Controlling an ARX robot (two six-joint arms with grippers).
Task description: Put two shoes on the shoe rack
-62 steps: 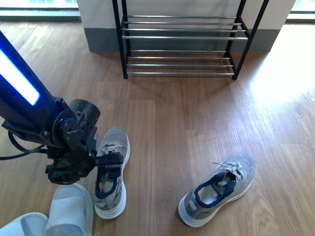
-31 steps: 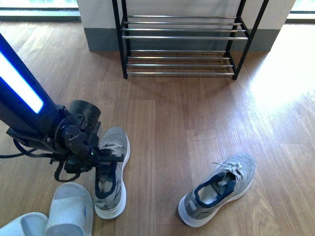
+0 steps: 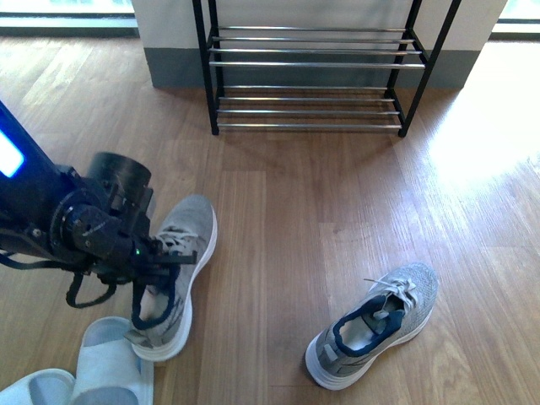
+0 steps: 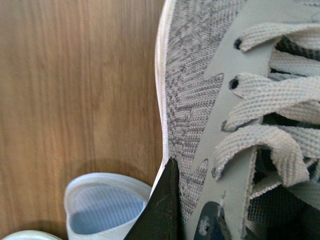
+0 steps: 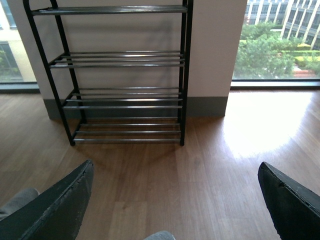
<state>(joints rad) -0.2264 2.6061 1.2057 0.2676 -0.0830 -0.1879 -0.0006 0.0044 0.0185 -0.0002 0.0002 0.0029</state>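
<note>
On the wooden floor point(image 3: 295, 211) at the lower left of the front view, the left gripper point(image 3: 156, 283) sits at the mouth of the grey sneaker point(image 3: 187, 236), and its jaws look closed on the collar of the shoe's near side. The left wrist view shows one dark finger point(image 4: 162, 210) pressed against the outside of the knit upper, while the other is hidden. This sneaker lies at a slant, toe pointing towards the shoe rack point(image 3: 312, 67), and its heel end is just beside the nearer pale-blue slide sandal point(image 3: 105, 363); whether they touch is unclear. A second slide sandal point(image 3: 38, 390) lies at the bottom corner. The other sneaker point(image 3: 375, 325) rests flat on the floor well to the right, apart from everything else. The rack stands against the wall at the far side, its chrome bars bare. In the right wrist view the right gripper point(image 5: 175, 172) has its jaws spread wide, holding nothing, and faces the rack.
</note>
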